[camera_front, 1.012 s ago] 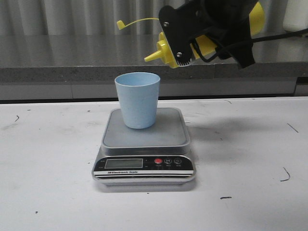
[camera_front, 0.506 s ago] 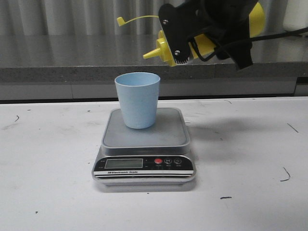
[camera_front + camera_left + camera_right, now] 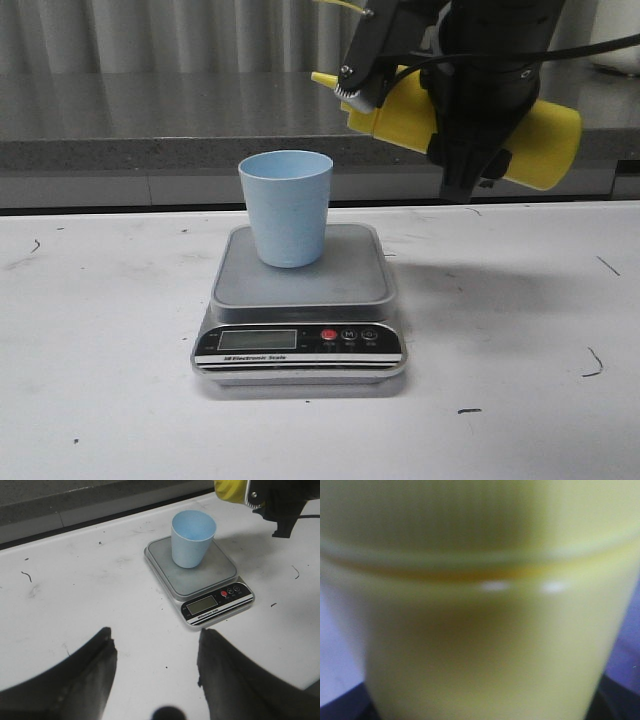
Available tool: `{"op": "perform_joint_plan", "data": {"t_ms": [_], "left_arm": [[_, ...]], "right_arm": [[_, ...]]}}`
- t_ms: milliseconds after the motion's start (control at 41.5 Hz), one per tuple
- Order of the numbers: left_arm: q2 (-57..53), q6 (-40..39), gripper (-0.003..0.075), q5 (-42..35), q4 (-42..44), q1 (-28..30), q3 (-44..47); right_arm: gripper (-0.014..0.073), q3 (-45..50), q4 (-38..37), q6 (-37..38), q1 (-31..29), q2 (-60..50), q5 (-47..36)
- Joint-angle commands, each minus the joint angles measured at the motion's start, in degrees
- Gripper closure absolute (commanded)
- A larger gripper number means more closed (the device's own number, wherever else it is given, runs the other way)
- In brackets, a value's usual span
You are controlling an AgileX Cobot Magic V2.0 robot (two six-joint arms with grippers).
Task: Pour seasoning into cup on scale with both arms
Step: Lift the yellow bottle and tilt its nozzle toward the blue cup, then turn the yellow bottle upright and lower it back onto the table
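The pale blue cup (image 3: 286, 205) stands upright on the grey platform of the scale (image 3: 300, 275); its display panel faces the front. My right gripper (image 3: 395, 85) is shut on the yellow seasoning bottle (image 3: 530, 140). It holds the bottle almost level, above and to the right of the cup, with the nozzle (image 3: 325, 78) pointing left and slightly up. The bottle (image 3: 480, 630) fills the right wrist view. In the left wrist view my left gripper (image 3: 155, 647) is open and empty over the table in front of the scale (image 3: 200, 577) and cup (image 3: 192, 537).
A grey counter ledge (image 3: 150, 150) runs behind the white table (image 3: 100, 350). A white container (image 3: 615, 35) stands on the ledge at the far right. The right arm (image 3: 285, 502) hangs over the table's right side.
The bottle has tipped back from nozzle-down above the cup to nearly level, nozzle raised. Its base has swung down to the right. The cup and scale have not moved.
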Motion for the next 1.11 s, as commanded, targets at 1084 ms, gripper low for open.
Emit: {"op": "perform_joint_plan", "data": {"t_ms": [1084], "left_arm": [[0.16, -0.61, 0.0351, -4.0, -0.03, -0.19, -1.49]], "right_arm": [[0.0211, 33.06, 36.93, -6.08, -29.95, -8.2, -88.6]]}}
